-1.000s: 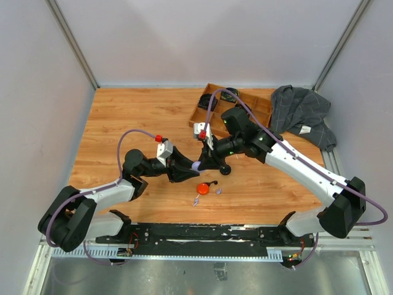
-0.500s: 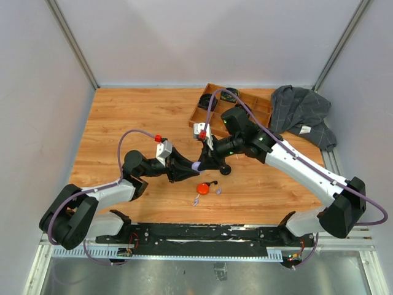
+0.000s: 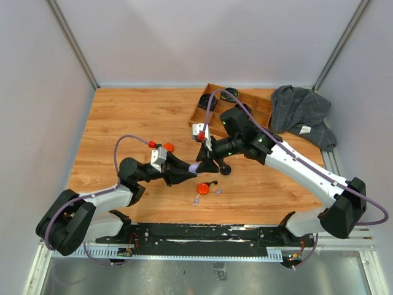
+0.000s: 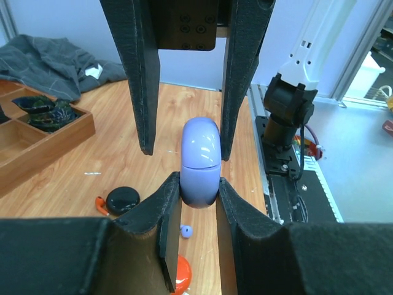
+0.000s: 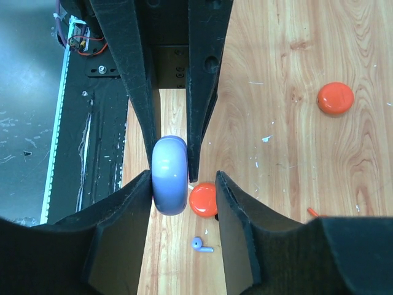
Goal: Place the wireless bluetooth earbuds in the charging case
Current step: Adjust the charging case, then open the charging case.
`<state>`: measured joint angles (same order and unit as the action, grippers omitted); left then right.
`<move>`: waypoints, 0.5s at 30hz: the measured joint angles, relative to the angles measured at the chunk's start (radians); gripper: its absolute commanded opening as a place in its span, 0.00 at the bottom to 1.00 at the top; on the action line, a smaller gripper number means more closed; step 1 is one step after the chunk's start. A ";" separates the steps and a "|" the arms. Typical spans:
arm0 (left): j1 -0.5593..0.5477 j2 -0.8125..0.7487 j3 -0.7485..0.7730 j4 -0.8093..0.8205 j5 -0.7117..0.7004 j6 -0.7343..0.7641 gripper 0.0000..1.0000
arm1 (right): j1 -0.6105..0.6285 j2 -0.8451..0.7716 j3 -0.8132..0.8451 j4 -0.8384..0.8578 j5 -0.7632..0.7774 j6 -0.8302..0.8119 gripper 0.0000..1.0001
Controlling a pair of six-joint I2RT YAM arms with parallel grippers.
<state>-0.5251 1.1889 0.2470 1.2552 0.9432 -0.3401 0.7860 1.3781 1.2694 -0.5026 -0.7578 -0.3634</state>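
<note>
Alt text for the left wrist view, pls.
The left gripper clamps a closed lilac charging case on edge above the wooden table, while the right gripper, open, straddles it from the opposite side. Below lie a lilac earbud, a black case and an orange case.

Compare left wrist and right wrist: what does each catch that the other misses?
Left wrist only: tray, grey cloth, black case. Right wrist only: a second orange case, lying off on its own. Both: lilac case pinched in the left jaws with the right jaws apart around it, plus lilac bud and orange case on the table beneath.
</note>
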 measured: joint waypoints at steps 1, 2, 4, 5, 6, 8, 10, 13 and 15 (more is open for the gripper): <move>0.000 -0.007 -0.004 0.001 -0.006 0.003 0.00 | 0.000 -0.002 0.000 0.004 0.003 0.001 0.47; 0.000 -0.015 -0.008 0.002 -0.010 0.008 0.00 | 0.000 -0.005 0.000 0.007 0.004 0.003 0.47; 0.000 -0.033 -0.014 0.002 -0.021 0.023 0.00 | 0.000 -0.013 0.000 0.015 0.011 0.008 0.48; 0.000 -0.040 -0.016 0.000 -0.026 0.029 0.00 | 0.000 -0.017 0.000 0.019 0.016 0.012 0.49; 0.000 -0.049 -0.017 -0.003 -0.031 0.039 0.00 | 0.000 -0.022 0.000 0.021 0.021 0.015 0.50; 0.000 -0.067 -0.018 -0.011 -0.038 0.059 0.00 | 0.000 -0.034 0.000 0.027 0.033 0.023 0.51; 0.000 -0.080 -0.020 -0.019 -0.042 0.076 0.00 | 0.000 -0.044 0.000 0.034 0.047 0.028 0.52; 0.000 -0.090 -0.035 -0.026 -0.036 0.095 0.00 | 0.000 -0.065 -0.001 0.058 0.088 0.037 0.54; -0.001 -0.092 -0.041 -0.027 -0.032 0.103 0.00 | 0.000 -0.076 -0.001 0.072 0.116 0.046 0.55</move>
<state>-0.5259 1.0966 0.2058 1.2282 0.9108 -0.2375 0.7856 1.3022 1.2686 -0.4309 -0.6415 -0.3172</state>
